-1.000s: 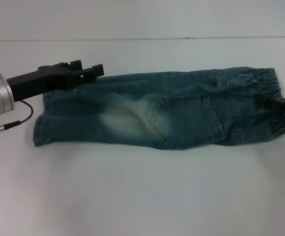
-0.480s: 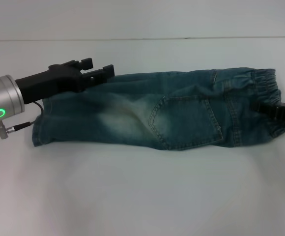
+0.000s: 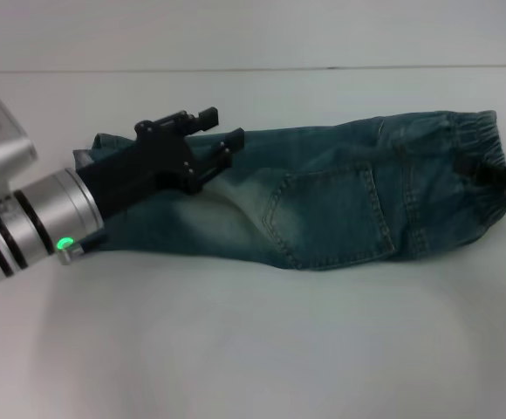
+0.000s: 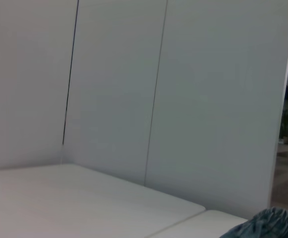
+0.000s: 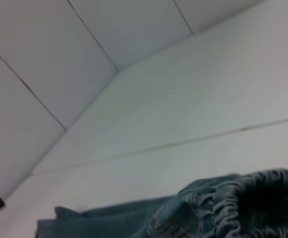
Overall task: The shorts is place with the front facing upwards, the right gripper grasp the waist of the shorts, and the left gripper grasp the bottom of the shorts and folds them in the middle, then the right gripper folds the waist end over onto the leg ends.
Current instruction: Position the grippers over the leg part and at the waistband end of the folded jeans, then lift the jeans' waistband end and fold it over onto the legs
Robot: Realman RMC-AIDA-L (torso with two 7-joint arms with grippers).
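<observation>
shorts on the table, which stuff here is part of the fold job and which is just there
Part of the job:
- the shorts, lying lengthwise
- the waist, at the robot's right
- the left hand, open, above the leg half
- the right hand, at the waist; its grip is not visible

Just there:
- the white table
- the panelled wall behind

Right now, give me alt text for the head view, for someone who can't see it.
Blue-green denim shorts lie lengthwise on a white table, folded along their length, gathered waist on the right. The left gripper, open, hovers over the leg end. The right gripper sits at the waist, mostly out of frame.
</observation>
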